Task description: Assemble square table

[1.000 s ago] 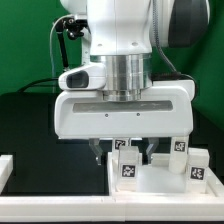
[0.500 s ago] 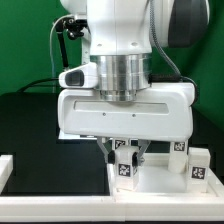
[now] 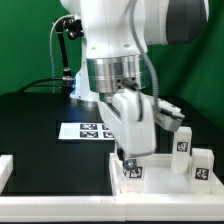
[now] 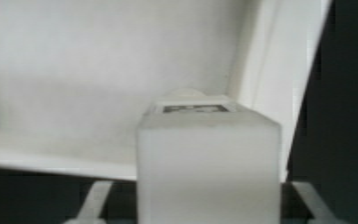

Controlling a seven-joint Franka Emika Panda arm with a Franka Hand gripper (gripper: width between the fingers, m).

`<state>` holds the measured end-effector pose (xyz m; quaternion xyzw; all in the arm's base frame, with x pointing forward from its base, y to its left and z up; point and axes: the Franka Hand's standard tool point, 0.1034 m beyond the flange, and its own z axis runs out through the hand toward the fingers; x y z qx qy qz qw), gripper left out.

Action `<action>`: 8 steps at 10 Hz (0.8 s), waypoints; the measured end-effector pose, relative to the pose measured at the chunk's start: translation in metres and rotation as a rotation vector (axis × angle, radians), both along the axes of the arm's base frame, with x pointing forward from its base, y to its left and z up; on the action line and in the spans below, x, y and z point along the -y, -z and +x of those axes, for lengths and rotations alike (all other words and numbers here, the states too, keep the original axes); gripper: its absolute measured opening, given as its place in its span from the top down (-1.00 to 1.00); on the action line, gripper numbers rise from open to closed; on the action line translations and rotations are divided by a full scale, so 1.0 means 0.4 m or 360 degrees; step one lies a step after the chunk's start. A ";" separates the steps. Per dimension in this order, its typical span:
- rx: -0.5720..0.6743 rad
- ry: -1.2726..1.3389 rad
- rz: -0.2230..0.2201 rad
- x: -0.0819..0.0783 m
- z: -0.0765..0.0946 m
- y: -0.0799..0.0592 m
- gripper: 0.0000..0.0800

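The black table fills the lower half of the exterior view, with a green backdrop behind it. Above it the white arm takes up most of the upper frame, its wrist tilted down toward the near edge.

On the table, at the exterior view's lower right, lies the square slab of the square table, white and flat, with its rim showing along the near side. In the wrist view the same slab appears as a broad pale recessed surface with a raised rim running along one side and dark table beyond it.

Behind the slab, toward the middle of the table, lies the marker board, a thin flat strip with printed black-and-white tags, partly hidden by the arm.

Three short white tagged legs show in the exterior view. Two stand upright at the exterior view's right: one leg farther back and another leg nearer the camera, close to each other but apart.

The third leg stands upright on the slab directly under the gripper, its tag facing the camera. The gripper's jaws are part-way closed around this leg; in the wrist view the held leg fills the centre as a white block, with a finger showing dimly beside its lower part.
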<state>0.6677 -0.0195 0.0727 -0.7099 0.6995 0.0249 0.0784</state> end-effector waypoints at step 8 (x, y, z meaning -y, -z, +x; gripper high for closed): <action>0.0094 -0.0979 -0.0132 -0.056 -0.003 0.003 -0.61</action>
